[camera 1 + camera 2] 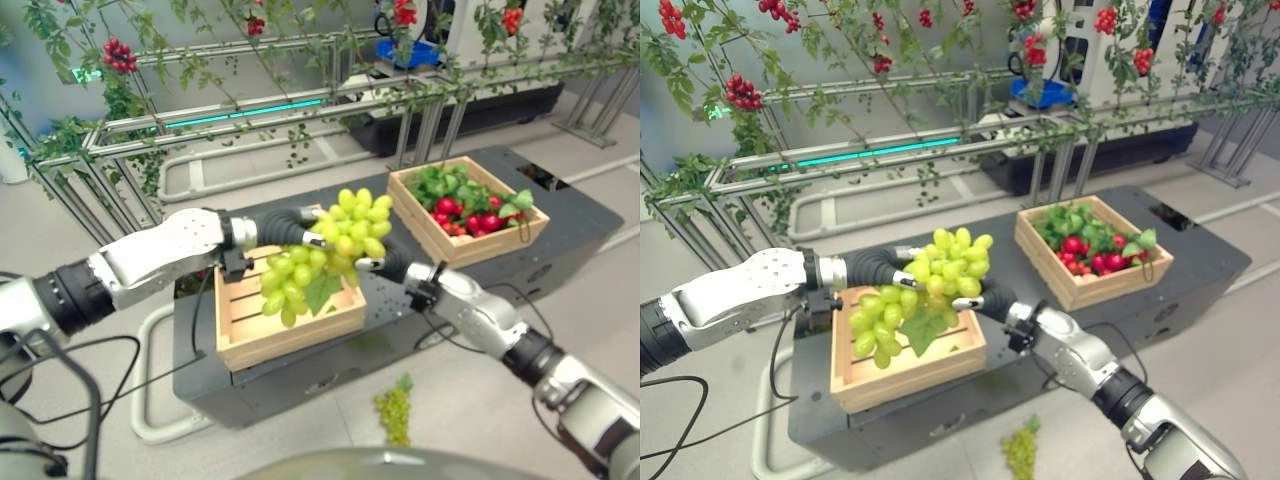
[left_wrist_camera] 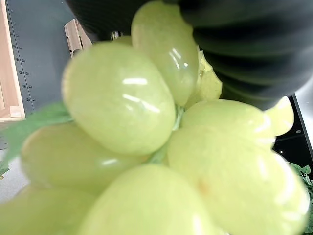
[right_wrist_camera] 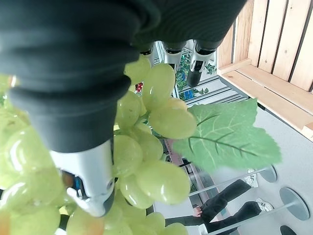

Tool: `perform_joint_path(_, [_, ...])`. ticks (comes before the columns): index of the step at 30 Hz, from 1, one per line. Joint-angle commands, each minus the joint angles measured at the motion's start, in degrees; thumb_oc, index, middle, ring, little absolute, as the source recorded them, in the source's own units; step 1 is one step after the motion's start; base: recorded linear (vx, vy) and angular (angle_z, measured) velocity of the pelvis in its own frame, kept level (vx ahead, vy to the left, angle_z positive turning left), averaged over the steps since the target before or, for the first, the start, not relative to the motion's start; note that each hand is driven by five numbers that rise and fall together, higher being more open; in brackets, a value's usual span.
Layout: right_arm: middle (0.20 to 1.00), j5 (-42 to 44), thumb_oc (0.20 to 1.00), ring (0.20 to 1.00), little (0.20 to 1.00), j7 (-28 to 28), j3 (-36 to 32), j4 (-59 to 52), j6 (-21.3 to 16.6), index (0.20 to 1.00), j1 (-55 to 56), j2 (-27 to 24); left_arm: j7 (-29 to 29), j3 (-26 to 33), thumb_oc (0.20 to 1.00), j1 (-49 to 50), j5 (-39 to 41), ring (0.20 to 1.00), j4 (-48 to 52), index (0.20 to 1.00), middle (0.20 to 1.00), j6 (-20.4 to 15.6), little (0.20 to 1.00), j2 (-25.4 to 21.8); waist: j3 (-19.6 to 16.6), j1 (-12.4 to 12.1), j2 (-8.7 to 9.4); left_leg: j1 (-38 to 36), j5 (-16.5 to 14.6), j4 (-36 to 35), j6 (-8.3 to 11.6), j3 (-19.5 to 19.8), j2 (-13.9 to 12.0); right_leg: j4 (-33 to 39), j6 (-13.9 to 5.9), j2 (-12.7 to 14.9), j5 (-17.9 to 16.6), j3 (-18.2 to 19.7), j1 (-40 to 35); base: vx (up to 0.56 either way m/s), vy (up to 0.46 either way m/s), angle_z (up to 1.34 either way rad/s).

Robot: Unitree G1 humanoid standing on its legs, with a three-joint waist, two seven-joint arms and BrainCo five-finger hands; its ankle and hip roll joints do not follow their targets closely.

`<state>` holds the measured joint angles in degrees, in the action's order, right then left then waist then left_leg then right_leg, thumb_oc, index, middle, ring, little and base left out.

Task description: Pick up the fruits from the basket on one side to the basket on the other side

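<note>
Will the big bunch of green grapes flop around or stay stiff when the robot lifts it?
Probably floppy: the grape bunch droops in a long tail below the right hand and left hand, over the left crate. The round shiny grapes look slippery, so some might slide. One bunch already lies on the floor.

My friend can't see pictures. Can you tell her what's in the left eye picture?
A robot's left hand, with the open right hand close by, holds a big bunch of green grapes above a wooden crate on a dark platform. A second crate beside it holds red fruit and leaves.
</note>
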<state>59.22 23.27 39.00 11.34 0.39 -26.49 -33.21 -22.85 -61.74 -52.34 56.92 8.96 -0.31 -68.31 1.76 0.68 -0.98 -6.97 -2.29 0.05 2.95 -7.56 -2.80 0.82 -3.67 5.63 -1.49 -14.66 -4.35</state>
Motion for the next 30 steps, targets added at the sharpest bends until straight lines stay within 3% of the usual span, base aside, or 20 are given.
perform_joint_path(1, [1.0,3.03,1.0,1.0,1.0,0.95,1.17,-3.3,-2.22,1.0,-4.78,3.09,0.96,3.52,0.2,-5.7,-1.36,0.2,-1.54,0.2,0.2,-3.12,0.2,1.8,-2.01,0.22,1.85,-0.9,-2.71,2.03,-1.31,-0.46,2.75,-3.2,-3.85,0.1,1.6,1.41,-0.54,0.0,0.0,0.0])
perform_joint_path(18, [1.0,4.14,1.0,1.0,1.0,2.13,6.01,-1.29,0.33,1.0,-8.07,10.07,0.94,4.64,0.2,-4.38,-4.33,0.2,-4.3,0.2,0.2,-1.96,0.2,9.5,-3.2,-0.06,1.72,-0.77,-2.44,1.54,-1.27,-0.11,2.72,-2.49,-3.42,-0.18,1.45,1.37,-0.8,0.0,0.0,0.0])
perform_joint_path(20, [0.815,4.01,0.815,0.815,0.815,2.23,6.22,-1.43,0.46,0.815,-8.07,10.42,0.97,5.01,0.2,-4.08,-4.48,0.2,-4.16,0.2,0.2,-1.91,0.2,9.58,-3.27,-0.05,1.7,-0.77,-2.44,1.51,-1.28,-0.07,2.71,-2.47,-3.39,-0.21,1.45,1.41,-0.77,0.0,0.0,0.0])
perform_joint_path(22, [0.304,3.94,0.304,0.304,0.304,2.38,6.53,-1.64,0.69,0.304,-8.09,10.62,0.73,5.4,0.2,-3.73,-4.58,0.2,-3.69,0.2,0.2,-1.74,0.2,9.76,-3.3,0.03,1.64,-0.68,-2.39,1.4,-1.31,-0.01,2.76,-2.34,-3.33,-0.3,1.43,1.62,-0.78,0.0,0.0,0.0])
perform_joint_path(24, [0.2,4.18,0.2,0.2,0.2,2.66,6.7,-1.73,0.84,0.2,-8.19,10.71,0.71,5.5,0.2,-3.66,-4.5,0.2,-3.48,0.2,0.2,-1.82,0.2,9.86,-3.32,0.03,1.64,-0.57,-2.3,1.39,-1.28,0.05,2.73,-2.3,-3.35,-0.29,1.35,1.59,-0.73,0.0,0.0,0.0])
perform_joint_path(30, [0.2,4.58,0.2,0.2,0.2,2.54,6.11,-1.93,0.38,0.2,-7.86,11.22,1.04,6.2,0.2,-3.33,-4.85,0.2,-3.38,0.2,0.2,-2.02,0.2,10.45,-3.33,0.1,1.69,-0.53,-2.29,1.34,-1.29,0.04,2.65,-2.3,-3.31,-0.31,1.25,1.54,-0.59,0.0,0.0,0.0])
